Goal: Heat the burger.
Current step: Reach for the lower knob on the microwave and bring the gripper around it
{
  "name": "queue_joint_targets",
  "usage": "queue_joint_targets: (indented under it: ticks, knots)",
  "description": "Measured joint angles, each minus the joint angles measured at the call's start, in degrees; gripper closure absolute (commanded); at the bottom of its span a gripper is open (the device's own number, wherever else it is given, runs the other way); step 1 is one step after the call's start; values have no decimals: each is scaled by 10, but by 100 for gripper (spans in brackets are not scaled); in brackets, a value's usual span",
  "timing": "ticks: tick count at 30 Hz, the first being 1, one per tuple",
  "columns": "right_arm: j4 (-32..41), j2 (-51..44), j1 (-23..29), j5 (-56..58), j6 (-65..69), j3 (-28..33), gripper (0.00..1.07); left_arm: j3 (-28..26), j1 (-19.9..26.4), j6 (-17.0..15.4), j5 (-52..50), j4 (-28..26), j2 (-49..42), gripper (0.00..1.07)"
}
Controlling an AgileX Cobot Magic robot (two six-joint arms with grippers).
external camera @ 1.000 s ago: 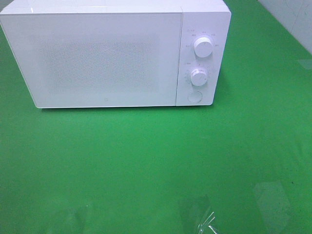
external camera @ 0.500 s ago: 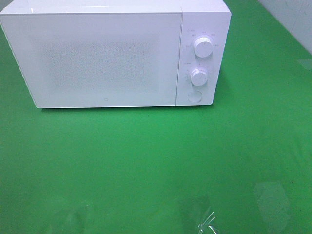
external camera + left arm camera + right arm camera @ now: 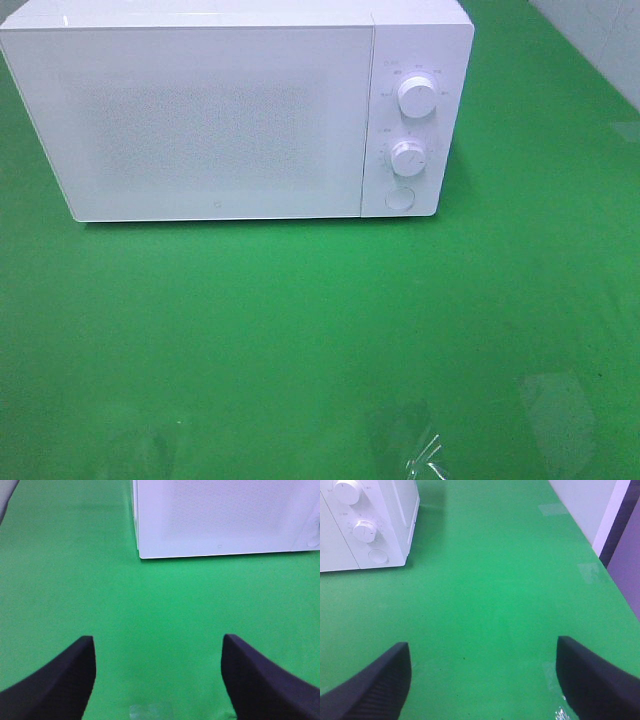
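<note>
Scanning every view shows no burger (maybe it sits inside the shut microwave (image 3: 215, 120) at eleven o'clock); left gripper (image 3: 157, 639) and right gripper (image 3: 482, 644) gape empty, so turning a dial (image 3: 417, 96) risks heating nothing.

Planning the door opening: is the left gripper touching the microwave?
Apart. The left wrist view shows a stretch of green table between the open left gripper and the microwave.

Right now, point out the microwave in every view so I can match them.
Exterior high: microwave at upper left, knobs on its right end.
Left wrist: microwave, front corner only.
Right wrist: microwave, only the end with the knobs.
Shared landmark: the green table.
</note>
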Motion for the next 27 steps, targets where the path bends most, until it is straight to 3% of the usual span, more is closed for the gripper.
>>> queue_joint_targets:
  ticks: [6, 27]
  knots:
    - [0, 0, 0, 0, 0, 0, 33, 0, 22, 0, 0, 0, 0, 41]
    - [0, 0, 0, 0, 0, 0, 33, 0, 22, 0, 0, 0, 0, 41]
